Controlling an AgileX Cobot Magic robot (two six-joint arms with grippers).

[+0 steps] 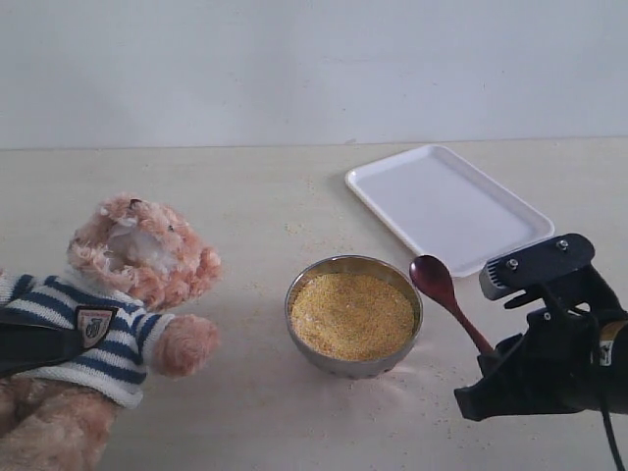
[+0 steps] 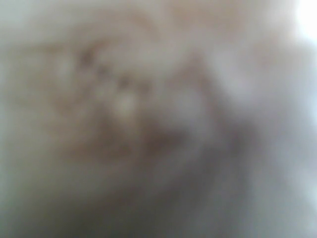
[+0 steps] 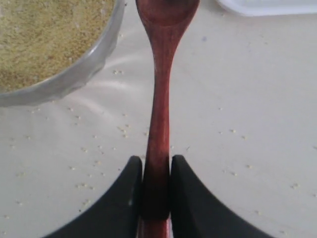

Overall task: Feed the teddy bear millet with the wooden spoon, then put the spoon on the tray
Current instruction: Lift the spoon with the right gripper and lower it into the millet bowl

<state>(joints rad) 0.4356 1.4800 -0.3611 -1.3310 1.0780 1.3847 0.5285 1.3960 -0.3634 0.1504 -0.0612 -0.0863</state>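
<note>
The teddy bear sits at the left in its striped sweater, facing the steel bowl of millet. My right gripper is shut on the handle of the wooden spoon. The spoon's empty oval end hangs just right of the bowl's rim. A dark part of my left gripper lies across the bear's torso. The left wrist view is only a blur of pinkish-tan fur, and its fingers cannot be made out. The white tray lies behind the spoon.
Loose millet grains are scattered over the pale tabletop around the bowl and under the spoon. A corner of the tray shows past the spoon's tip in the right wrist view. A plain wall backs the table.
</note>
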